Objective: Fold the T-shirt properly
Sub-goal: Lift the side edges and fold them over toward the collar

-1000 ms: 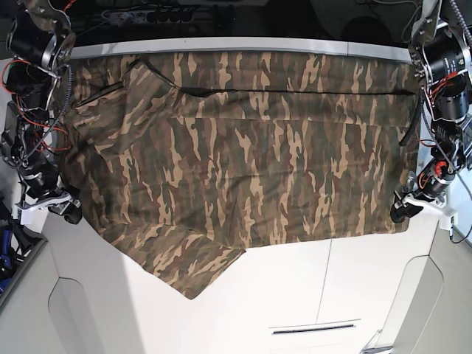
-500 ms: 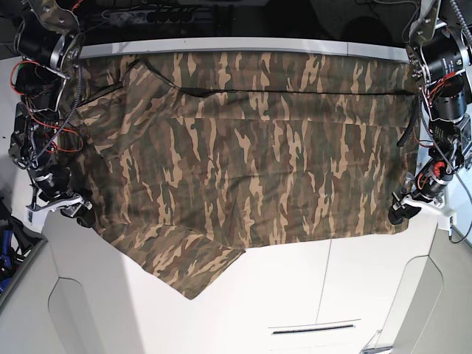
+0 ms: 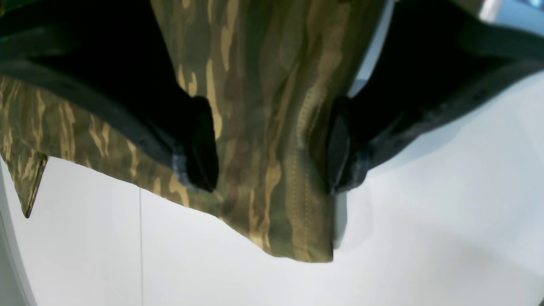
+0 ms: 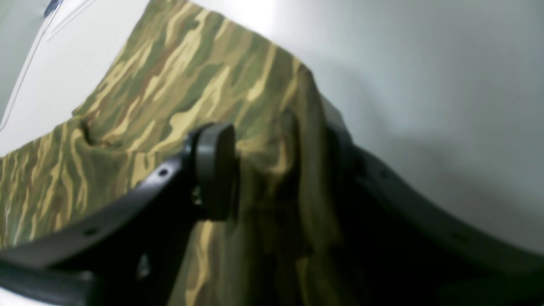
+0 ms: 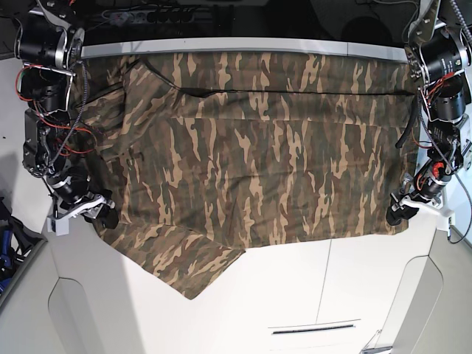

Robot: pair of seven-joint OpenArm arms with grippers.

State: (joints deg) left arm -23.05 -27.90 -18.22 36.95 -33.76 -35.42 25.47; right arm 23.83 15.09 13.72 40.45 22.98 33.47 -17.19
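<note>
Hem corner and shoulder of the olive-tan camouflage cloth T-shirt (image 5: 258, 162) now straddled. Black right gripper (image 4: 276, 170) newly arrived, black left gripper (image 3: 272, 144) waiting; both spread, nothing pinched. Ready to grasp and fold.

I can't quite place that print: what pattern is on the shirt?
Woodland camouflage: olive, brown and tan streaks on the shirt. The base view shows it best.
</note>
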